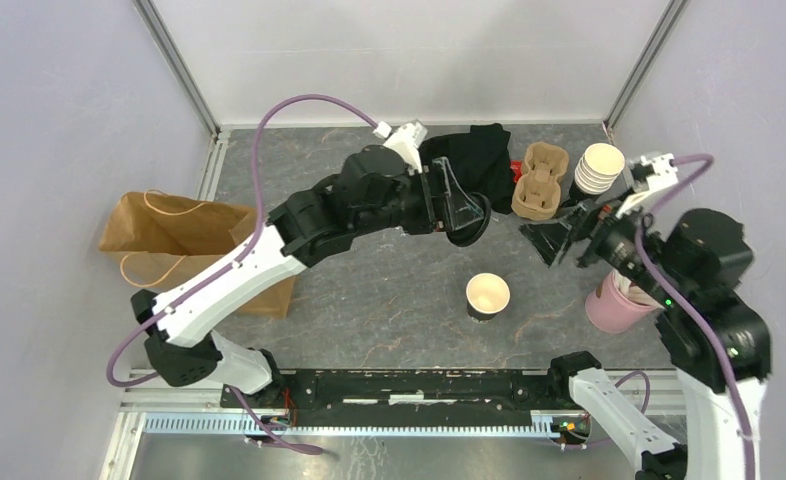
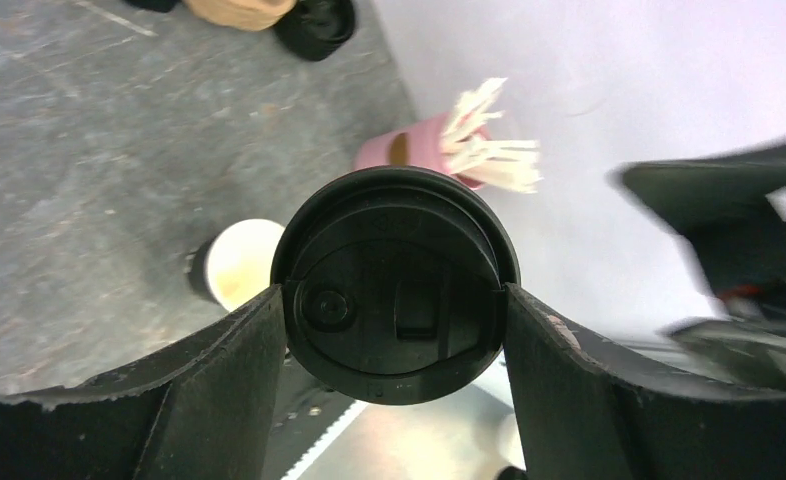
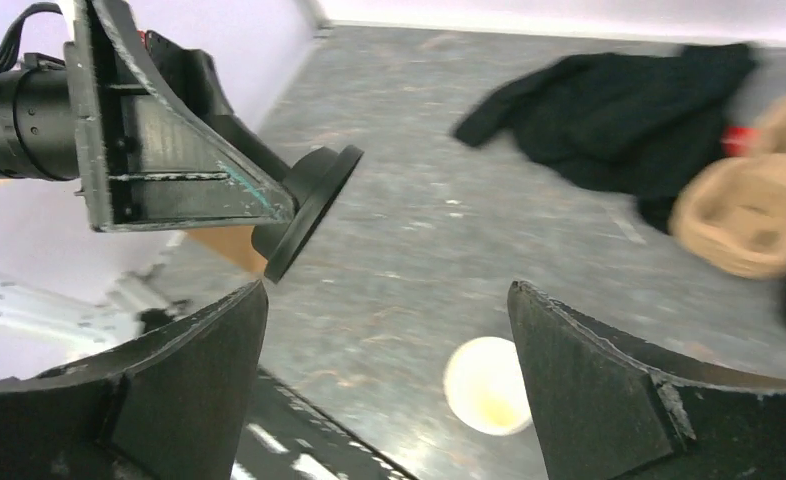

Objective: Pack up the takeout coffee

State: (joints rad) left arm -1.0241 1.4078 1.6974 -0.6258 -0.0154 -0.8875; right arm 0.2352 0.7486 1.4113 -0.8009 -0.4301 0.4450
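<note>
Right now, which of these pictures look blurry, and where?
Top view: right gripper smeared, the rest sharp, evenly lit. Left wrist view: the lid is crisp, the right arm at the edge smeared. Right wrist view: cloth and carrier smeared.

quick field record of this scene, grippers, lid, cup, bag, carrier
left gripper: shut on black sip lid
right gripper: open, empty
lidless cup: upright on table, uncapped
paper bag: left side of table
cup carrier: far right, beside cup stack
</note>
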